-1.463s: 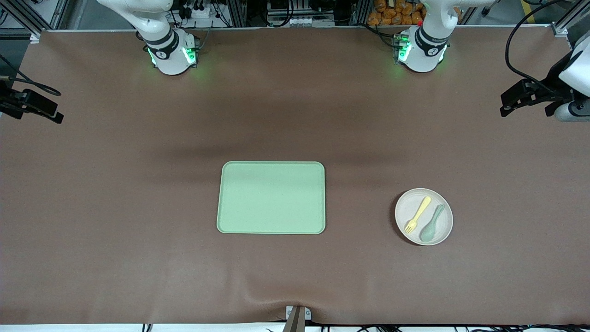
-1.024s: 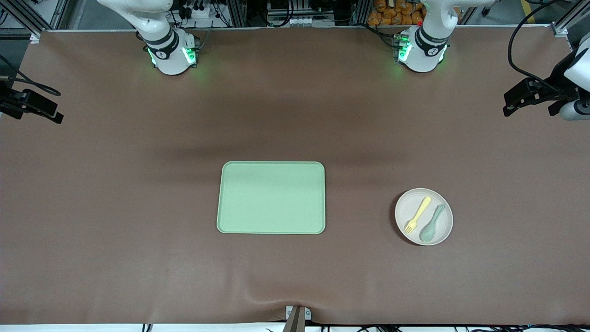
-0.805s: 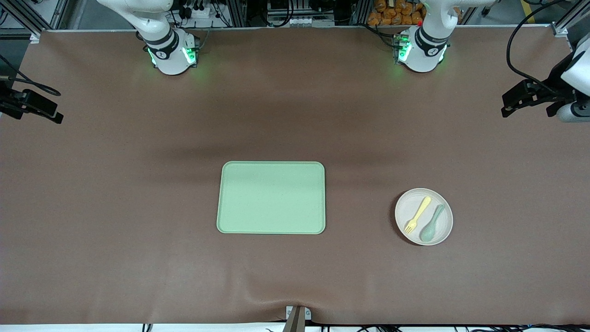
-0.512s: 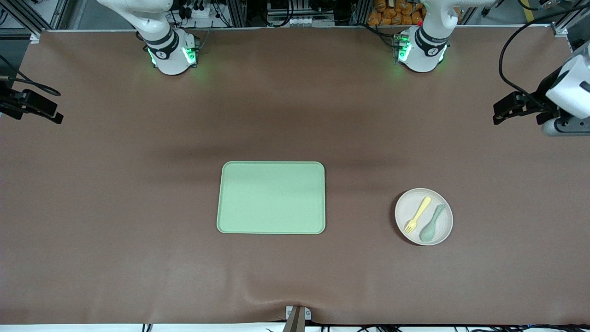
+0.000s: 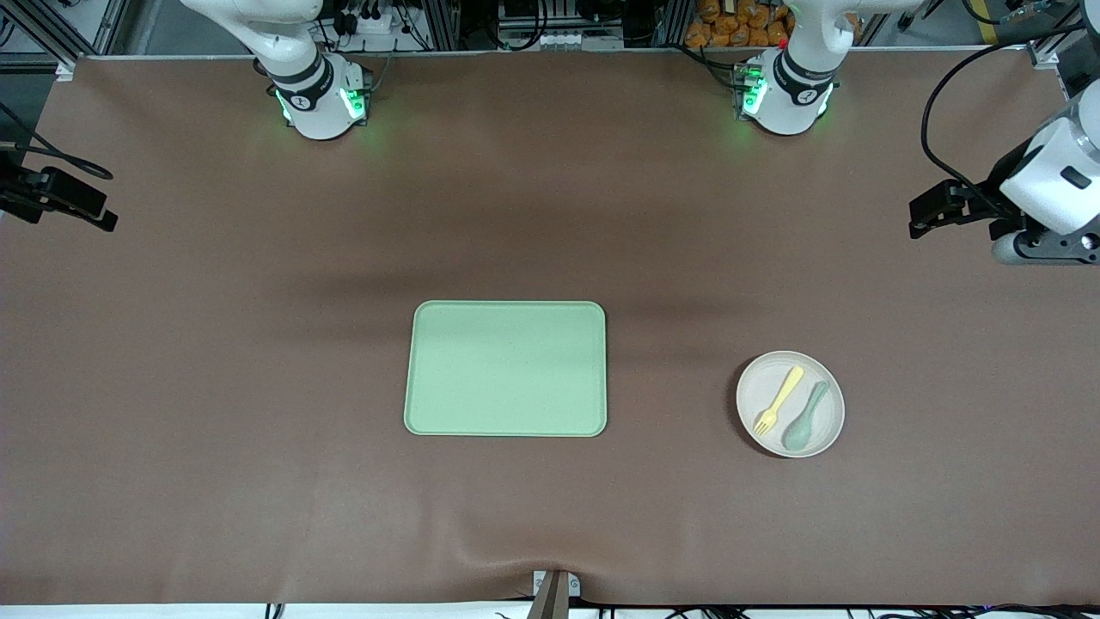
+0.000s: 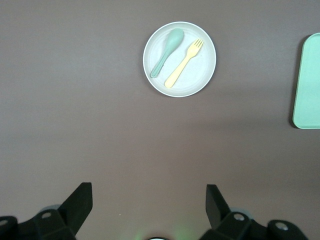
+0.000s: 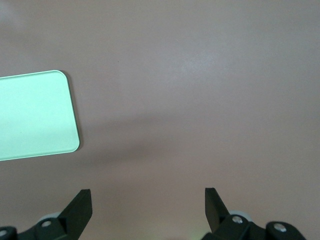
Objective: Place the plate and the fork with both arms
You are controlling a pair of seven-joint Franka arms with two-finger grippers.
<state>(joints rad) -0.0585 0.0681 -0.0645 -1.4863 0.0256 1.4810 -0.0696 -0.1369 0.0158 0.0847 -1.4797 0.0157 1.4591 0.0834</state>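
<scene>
Round, shallow, off-white plastic plate (image 5: pixel 791 404) resting on the brown table (image 5: pixel 258 344), well apart from both sets of jaws. On it lie the small pale-yellow plastic fork (image 5: pixel 779 401) and, just beside it, a muted green plastic spoon (image 5: pixel 806 417). Left gripper (image 6: pixel 149 202) hangs over bare table toward the left arm's end, jaws spread wide and empty; the plate lies ahead of them. Right gripper (image 7: pixel 148 202), apparently at the right arm's end, likewise gapes empty above the table, far from the rectangular light-green tray (image 5: pixel 506 368).
</scene>
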